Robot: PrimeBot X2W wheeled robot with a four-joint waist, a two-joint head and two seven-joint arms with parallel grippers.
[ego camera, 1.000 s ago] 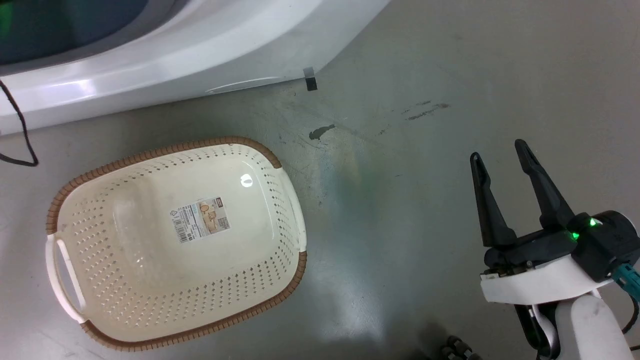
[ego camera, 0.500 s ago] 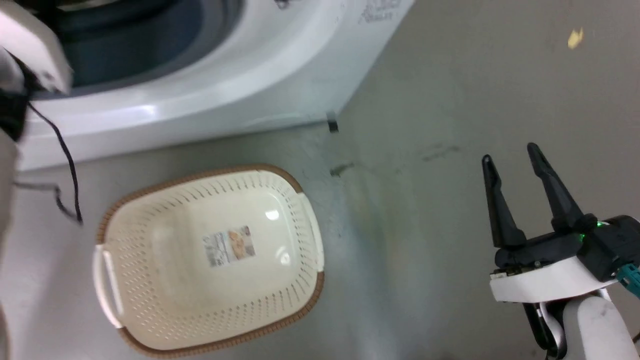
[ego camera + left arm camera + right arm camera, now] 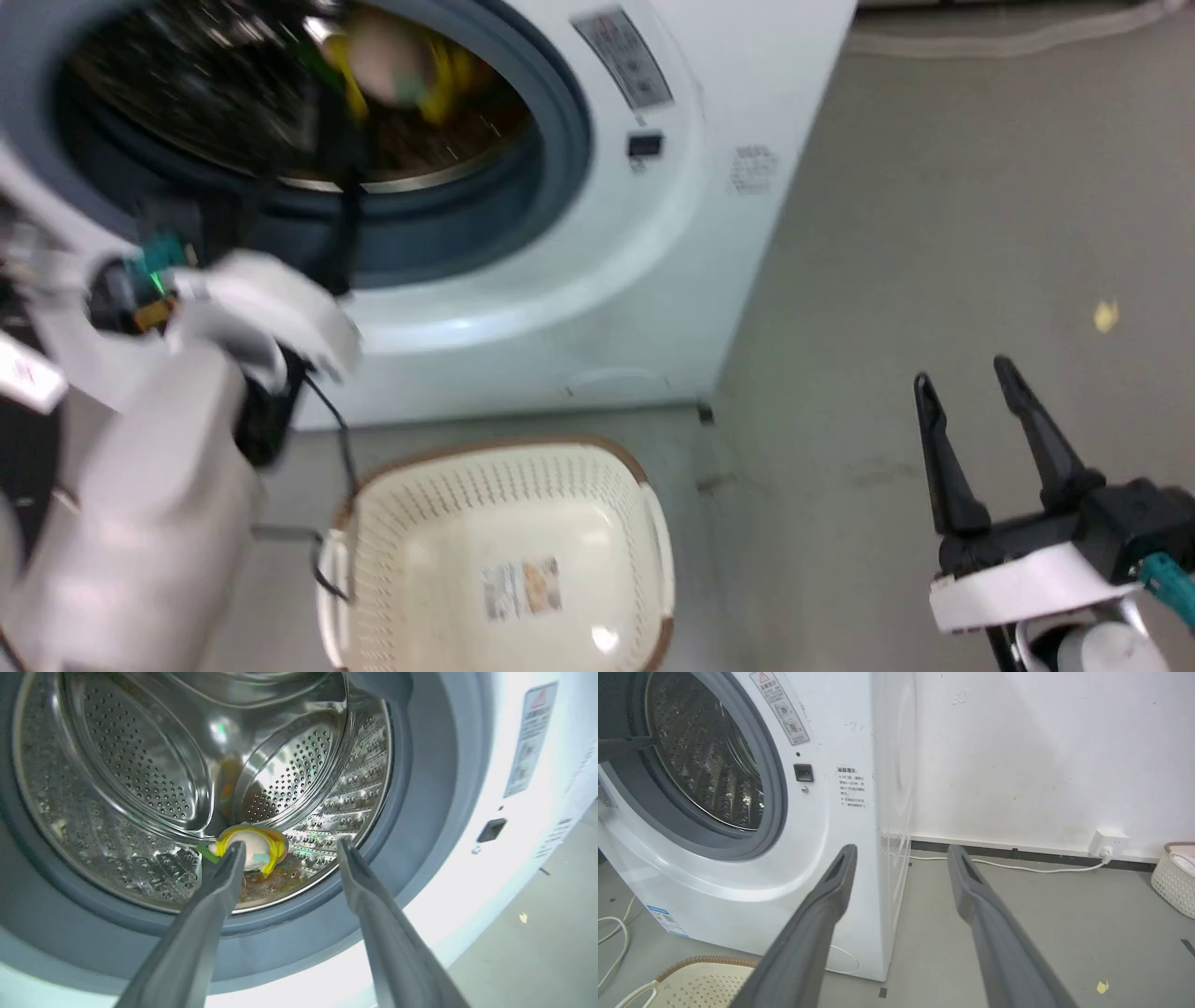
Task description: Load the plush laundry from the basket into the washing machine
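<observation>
Left wrist view: plush laundry (image 3: pixel 256 848) inside the washing machine (image 3: pixel 490 872), pale face outward, long axis sideways; left hand (image 3: pixel 290 843) spread.

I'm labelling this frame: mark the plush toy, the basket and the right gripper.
plush toy (image 3: pixel 257 845), left wrist view, on its peach body.
basket (image 3: pixel 495 485), head view, on its perforated far wall.
right gripper (image 3: pixel 963 371), head view, midway between its open fingertips.

Grey floor (image 3: pixel 1017 933), white wall (image 3: pixel 1017 742), socket (image 3: pixel 1108 840) with white cable (image 3: pixel 1031 869) along skirting, yellow scrap (image 3: pixel 1101 987), woven bin (image 3: pixel 1174 884) at right edge.
</observation>
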